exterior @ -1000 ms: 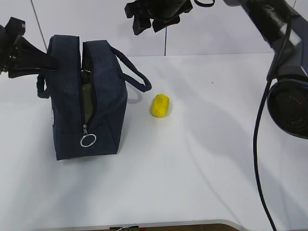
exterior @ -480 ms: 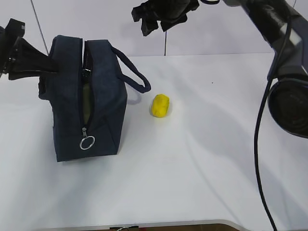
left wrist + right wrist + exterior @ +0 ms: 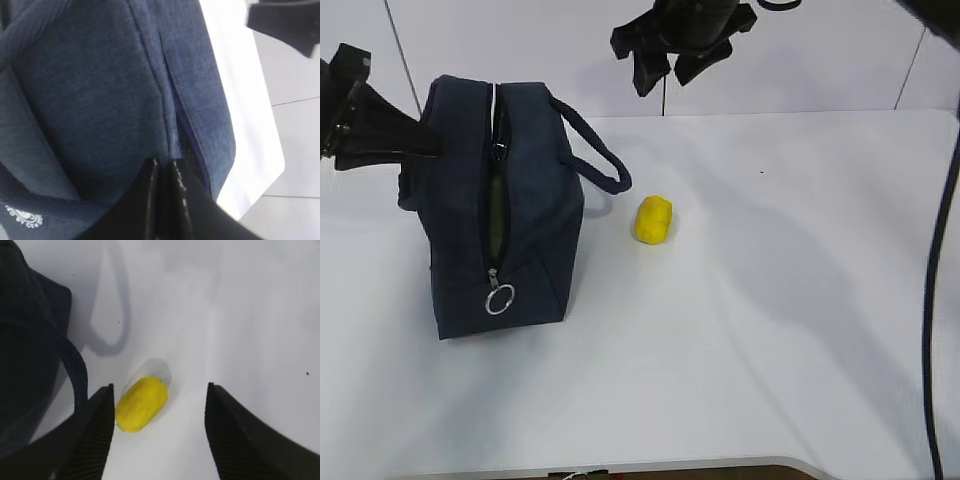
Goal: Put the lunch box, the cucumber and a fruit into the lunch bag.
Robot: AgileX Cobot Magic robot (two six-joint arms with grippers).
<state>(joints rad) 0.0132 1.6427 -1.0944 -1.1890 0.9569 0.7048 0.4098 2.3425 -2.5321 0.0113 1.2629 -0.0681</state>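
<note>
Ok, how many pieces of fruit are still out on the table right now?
1: the yellow fruit lies on the white table, just right of the lunch bag and apart from it. Anything already inside the bag is hidden.

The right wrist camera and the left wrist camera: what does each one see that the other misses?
Only the right wrist view shows the yellow fruit lying on the white table, framed between the open right gripper, with a bag handle looping at the left. Only the left wrist view shows the left gripper shut on the bag's fabric beside the zipper seam, plus a small white emblem on the bag. Both show the dark navy lunch bag and some of the white table.
</note>
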